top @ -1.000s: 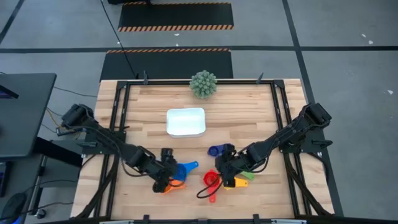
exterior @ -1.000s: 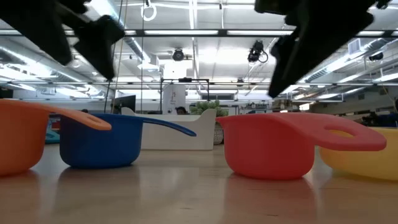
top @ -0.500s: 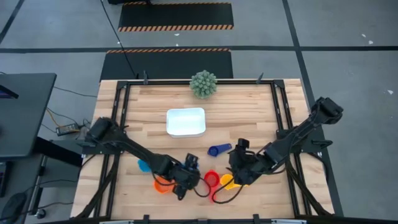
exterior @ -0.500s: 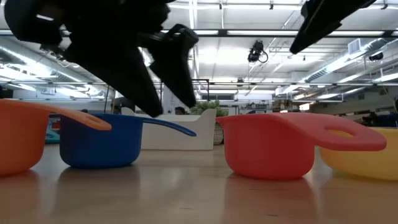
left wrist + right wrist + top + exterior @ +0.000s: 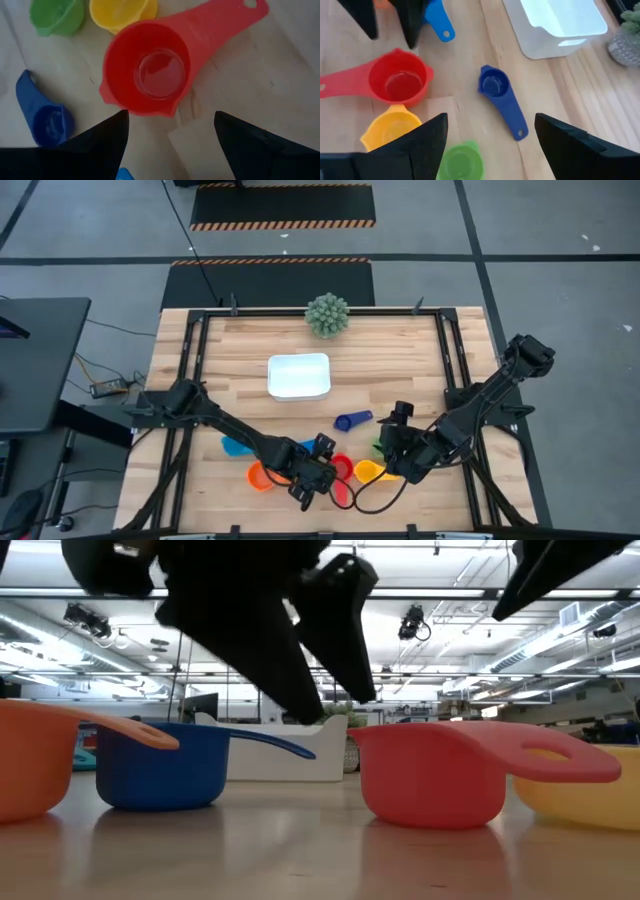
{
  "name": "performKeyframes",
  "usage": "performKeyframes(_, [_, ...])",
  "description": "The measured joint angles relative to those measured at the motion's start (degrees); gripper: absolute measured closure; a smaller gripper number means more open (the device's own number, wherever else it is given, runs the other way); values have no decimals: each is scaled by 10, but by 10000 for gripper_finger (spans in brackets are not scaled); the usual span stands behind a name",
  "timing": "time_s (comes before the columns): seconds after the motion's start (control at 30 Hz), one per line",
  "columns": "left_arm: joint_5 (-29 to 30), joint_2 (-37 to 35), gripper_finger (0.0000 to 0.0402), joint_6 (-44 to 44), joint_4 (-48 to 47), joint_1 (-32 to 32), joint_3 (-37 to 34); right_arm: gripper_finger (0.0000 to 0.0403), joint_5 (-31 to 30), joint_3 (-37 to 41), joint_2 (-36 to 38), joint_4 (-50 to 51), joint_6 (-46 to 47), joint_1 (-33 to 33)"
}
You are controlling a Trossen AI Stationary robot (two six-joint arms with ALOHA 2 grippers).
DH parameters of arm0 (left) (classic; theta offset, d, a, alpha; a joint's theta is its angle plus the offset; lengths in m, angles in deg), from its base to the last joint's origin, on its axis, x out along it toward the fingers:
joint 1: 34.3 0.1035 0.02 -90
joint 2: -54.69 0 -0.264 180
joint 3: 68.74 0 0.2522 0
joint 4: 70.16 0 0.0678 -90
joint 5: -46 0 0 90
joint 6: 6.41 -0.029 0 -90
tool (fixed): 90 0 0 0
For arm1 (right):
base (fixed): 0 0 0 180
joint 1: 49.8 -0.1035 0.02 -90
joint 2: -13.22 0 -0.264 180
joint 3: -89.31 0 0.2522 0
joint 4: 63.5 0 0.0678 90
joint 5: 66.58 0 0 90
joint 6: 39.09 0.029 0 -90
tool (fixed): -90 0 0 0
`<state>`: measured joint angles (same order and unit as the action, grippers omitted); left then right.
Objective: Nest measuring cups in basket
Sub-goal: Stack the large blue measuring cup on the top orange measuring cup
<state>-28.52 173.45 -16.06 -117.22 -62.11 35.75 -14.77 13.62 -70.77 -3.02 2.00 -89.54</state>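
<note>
The bench [image 5: 400,350] is pale wood, planked, with a smooth satin finish that faintly mirrors the cups. Just ahead of the left claw [image 5: 170,135], the red measuring cup [image 5: 150,75] is smooth, glossy plastic. Beyond the right claw [image 5: 490,135], the white basket [image 5: 560,22] looks like smooth, slightly shiny plastic. Both claws' fingers are matt black.

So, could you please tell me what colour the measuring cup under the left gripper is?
Red measuring cup, clearest in the left wrist view.
</note>
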Motion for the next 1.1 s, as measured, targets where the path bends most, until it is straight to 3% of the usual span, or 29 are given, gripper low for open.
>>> performKeyframes(0.3, [4, 0, 104, 64, -102, -4, 57, 97, -32, 120, 78, -81, 13, 6])
performKeyframes(0.53, [-36, -2, 104, 237, -189, 7, 70, 97, -120, 169, 129, -86, -1, 9])
performKeyframes(0.73, [-101, -3, 104, 398, -232, 17, 70, 97, -121, 209, 139, -123, -7, 14])
performKeyframes(1.1, [-108, -3, 104, 561, -275, 18, 69, 97, -92, 269, 138, -208, -58, 13])
